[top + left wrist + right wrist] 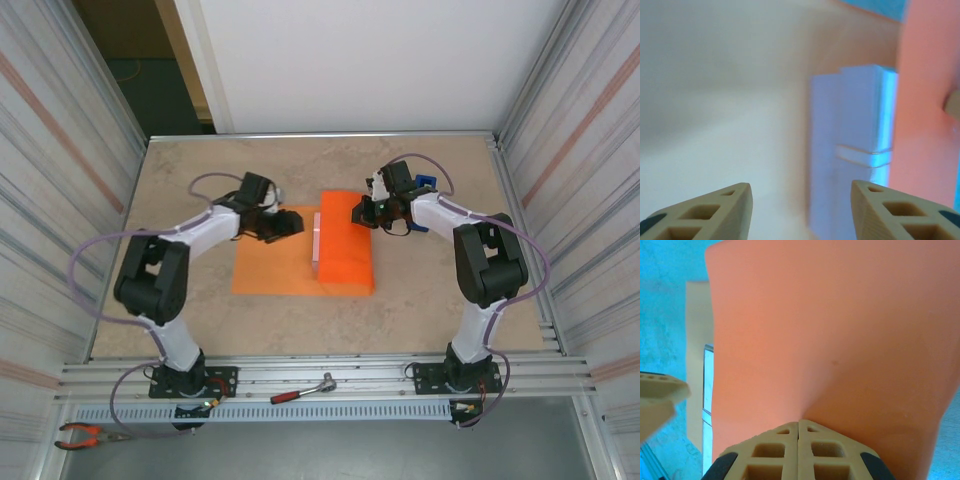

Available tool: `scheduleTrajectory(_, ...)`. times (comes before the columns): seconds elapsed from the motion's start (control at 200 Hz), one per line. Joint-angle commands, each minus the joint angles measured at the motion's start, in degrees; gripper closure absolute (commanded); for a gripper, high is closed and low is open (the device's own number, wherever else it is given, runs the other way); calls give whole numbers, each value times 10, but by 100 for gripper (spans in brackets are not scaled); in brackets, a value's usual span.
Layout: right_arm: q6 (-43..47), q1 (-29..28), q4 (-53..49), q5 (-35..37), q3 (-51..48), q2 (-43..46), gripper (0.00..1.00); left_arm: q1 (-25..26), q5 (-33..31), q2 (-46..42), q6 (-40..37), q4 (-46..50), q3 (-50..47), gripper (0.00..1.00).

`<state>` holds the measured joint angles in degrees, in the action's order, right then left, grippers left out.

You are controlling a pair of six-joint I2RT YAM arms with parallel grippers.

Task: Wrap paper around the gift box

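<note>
The large thin paper sheet (268, 272) is plain bright orange, the flat squarish gift box (316, 240) pale pink, the tabletop (420, 320) beneath beige with faint stone-like mottling, and the small metal tool (300, 392) at the near edge has a red handle

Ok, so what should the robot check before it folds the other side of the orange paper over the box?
1. Hold of the right gripper on the paper: ok, its fingers are shut on the folded edge.
2. Right side of the paper over the gift box: ok, just a thin pink strip shows.
3. The left gripper is free: ok, its fingers are apart with nothing between them.
4. Left side of the paper lies flat on the table: ok.
5. Left side of the paper is gripped: not ok, not yet.
6. Box sits straight under the paper: cannot tell, it is mostly covered.
</note>
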<state>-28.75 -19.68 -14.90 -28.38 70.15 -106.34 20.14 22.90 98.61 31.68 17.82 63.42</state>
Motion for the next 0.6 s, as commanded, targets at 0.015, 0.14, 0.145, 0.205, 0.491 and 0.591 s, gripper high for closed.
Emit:
scheduleTrajectory(0.015,21,2,-46,40,-32,-17,100,-63,-39,-52,37,23,-74,42)
scheduleTrajectory(0.14,20,2,-42,38,-34,-18,100,-119,-63,-74,57,22,-139,39)
scheduleTrajectory(0.145,20,2,-42,38,-34,-18,100,-121,-64,-74,57,22,-141,39)
scheduleTrajectory(0.205,21,2,-41,37,-36,-19,100,-136,-77,-81,61,25,-161,38)
scheduleTrajectory(0.491,21,2,-39,36,-41,-17,100,-142,-92,-76,64,21,-189,36)
scheduleTrajectory(0.591,21,1,-38,35,-40,-19,100,-142,-116,-98,65,23,-201,35)
